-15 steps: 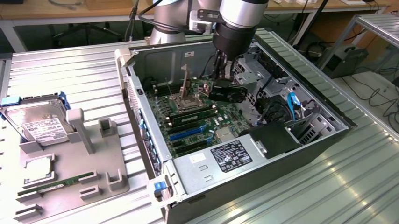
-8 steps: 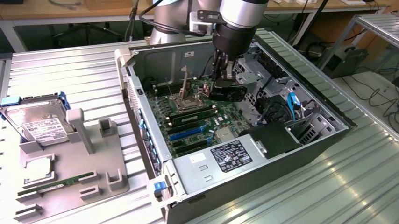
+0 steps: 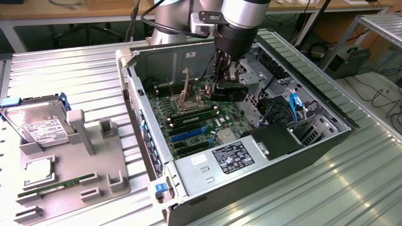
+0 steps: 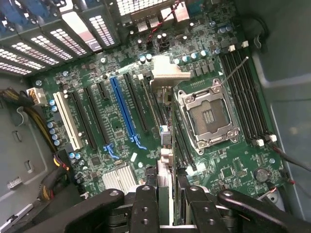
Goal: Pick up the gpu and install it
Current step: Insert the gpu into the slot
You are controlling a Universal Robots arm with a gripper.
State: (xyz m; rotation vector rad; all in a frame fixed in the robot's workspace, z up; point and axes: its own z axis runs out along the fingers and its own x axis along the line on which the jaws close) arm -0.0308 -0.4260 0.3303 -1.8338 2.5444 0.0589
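The gpu (image 3: 230, 92) hangs inside the open computer case (image 3: 251, 155), above the motherboard (image 3: 201, 117), with my gripper (image 3: 224, 84) shut on it. Its black cooler faces the exterior camera. In the wrist view the gpu (image 4: 165, 145) shows edge-on between my black fingers (image 4: 146, 206), and its silver bracket (image 4: 167, 74) points away from them. The card hovers between the long blue slot (image 4: 124, 108) and the processor socket (image 4: 209, 116), over the black slots beside the blue one. Whether its lower edge touches a slot is hidden.
A grey parts tray (image 3: 82, 155) lies at the exterior view's left with a silver hard drive (image 3: 37, 123), a processor chip (image 3: 37, 172) and a green memory stick (image 3: 58, 185). Drive cages and cables (image 3: 276, 99) crowd the case's right side. Memory slots (image 4: 248, 97) flank the socket.
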